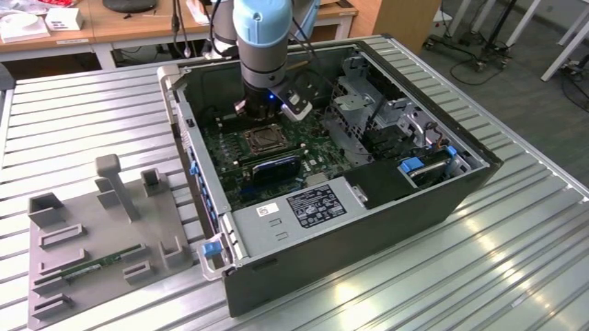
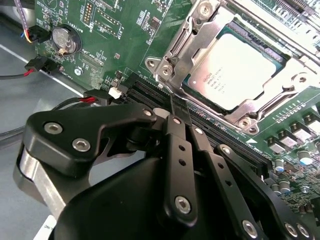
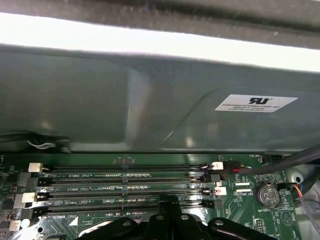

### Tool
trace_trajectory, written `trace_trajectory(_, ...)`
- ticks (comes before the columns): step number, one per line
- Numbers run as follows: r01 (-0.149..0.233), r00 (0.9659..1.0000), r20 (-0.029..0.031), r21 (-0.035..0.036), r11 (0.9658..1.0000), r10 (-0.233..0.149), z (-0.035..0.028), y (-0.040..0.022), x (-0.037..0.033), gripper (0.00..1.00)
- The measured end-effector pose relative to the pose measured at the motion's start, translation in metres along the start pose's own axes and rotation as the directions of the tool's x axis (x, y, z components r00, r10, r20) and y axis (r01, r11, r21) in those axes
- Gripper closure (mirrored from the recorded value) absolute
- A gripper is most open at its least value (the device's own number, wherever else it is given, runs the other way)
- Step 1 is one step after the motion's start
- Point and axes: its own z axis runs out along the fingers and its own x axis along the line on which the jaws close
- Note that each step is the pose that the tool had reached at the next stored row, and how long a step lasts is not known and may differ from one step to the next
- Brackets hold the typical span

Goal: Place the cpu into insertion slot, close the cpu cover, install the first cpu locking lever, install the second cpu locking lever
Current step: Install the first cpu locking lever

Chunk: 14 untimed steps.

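Cpu (image 2: 235, 70) sits in insertion slot (image 2: 260, 107) w/ cpu cover (image 2: 192, 47) shut over its edges, just beside memory slots (image 2: 200, 117). Chip looks light, stiff, fragile; best held by edges. Gripper (image 2: 172, 107) fingers closed, empty, over memory slots. Locking levers hard to make out.

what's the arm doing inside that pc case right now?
CPU install on the green motherboard inside the open computer case. The cpu already sits in the insertion slot, with the cpu cover lying flat around it. The arm's tool is shut and holds nothing, hovering over the long black memory slots right beside the socket. Whether the locking levers are latched isn't clear. On the exterior view's left, a grey fixture tray sits on the table.
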Motion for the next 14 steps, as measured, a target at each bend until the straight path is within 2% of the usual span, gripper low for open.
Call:
trace_trajectory(3, 0.0, 1.0, 0.0, 0.0, 1.0, 0.0, -0.0022, 0.0008, -0.0004, 0.89)
trace_trajectory(7, 0.0, 1.0, 0.0001, -0.0003, 1.0, 0.0, -0.0022, 0.0007, -0.0012, 0.89)
trace_trajectory(14, 0.0, 1.0, 0.0001, -0.0002, 1.0, 0.0, -0.003, -0.0024, -0.0018, 0.89)
